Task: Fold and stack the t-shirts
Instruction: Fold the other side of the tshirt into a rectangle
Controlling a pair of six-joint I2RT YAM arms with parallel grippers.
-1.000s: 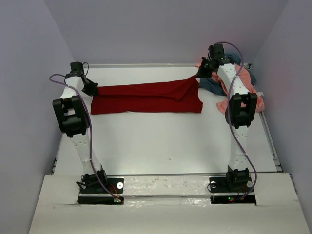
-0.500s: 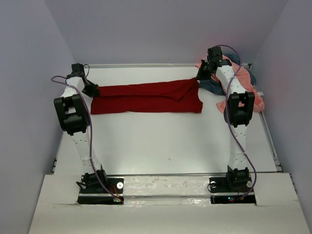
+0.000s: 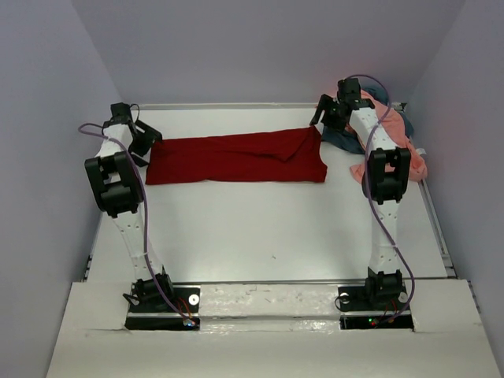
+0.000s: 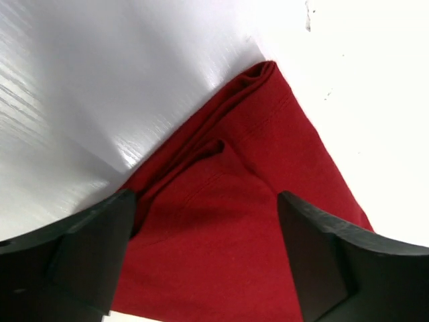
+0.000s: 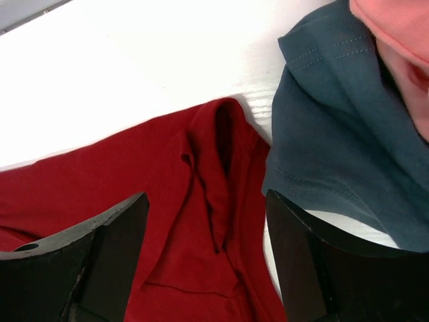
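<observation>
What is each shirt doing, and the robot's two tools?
dark red t-shirt: folded lengthwise, lying flat.
slate blue-grey t-shirt: crumpled, unfolded.
salmon pink t-shirt: crumpled, partly on the blue-grey one.
left tool: open over the red shirt's left end, empty.
right tool: open over its right end, empty.

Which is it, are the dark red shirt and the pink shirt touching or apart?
Apart. The right wrist view shows the blue-grey shirt lying between the dark red shirt and the pink shirt.
</observation>
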